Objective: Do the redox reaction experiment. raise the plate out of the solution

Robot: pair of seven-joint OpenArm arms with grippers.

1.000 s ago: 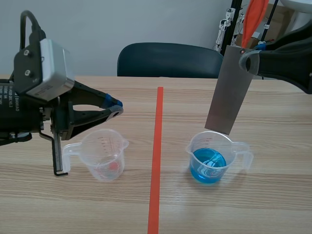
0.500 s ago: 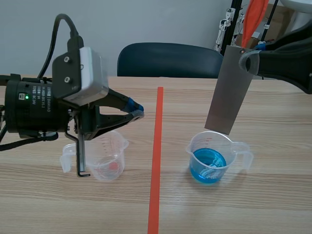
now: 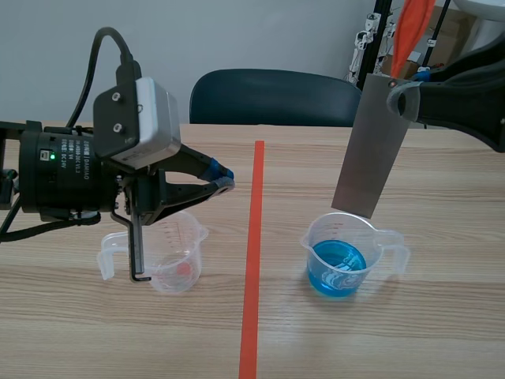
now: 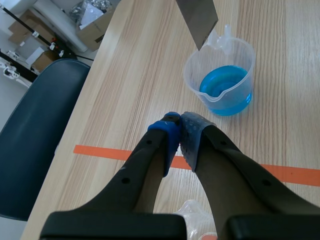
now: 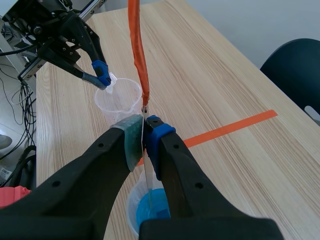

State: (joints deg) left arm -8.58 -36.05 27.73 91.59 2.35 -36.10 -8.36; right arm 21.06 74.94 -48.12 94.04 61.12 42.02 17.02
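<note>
Grey metal plate [image 3: 371, 146] hangs tilted in the air, pinched at its upper end between the pads of my right gripper [image 5: 145, 127], which is clamped tight on it. The plate's lower edge sits just above the rim of a clear plastic measuring cup [image 3: 347, 257] and is out of the blue solution [image 4: 225, 90] that fills the cup's bottom. The right wrist view looks down the plate edge-on, as a thin line dropping toward the blue liquid. An orange strip [image 5: 139, 55] rises from the plate's top.

My left gripper [image 4: 179, 125] has its two fingers pressed together, pad against pad, with nothing between them. It hovers above a second clear measuring cup [image 3: 170, 253] on the left side of the table [image 3: 442, 332]. That cup has a small red spot at its bottom; I cannot tell what it is.

An orange-red tape line [image 3: 254, 260] runs between the two cups. A dark chair [image 3: 272, 99] stands behind the table's far edge.
</note>
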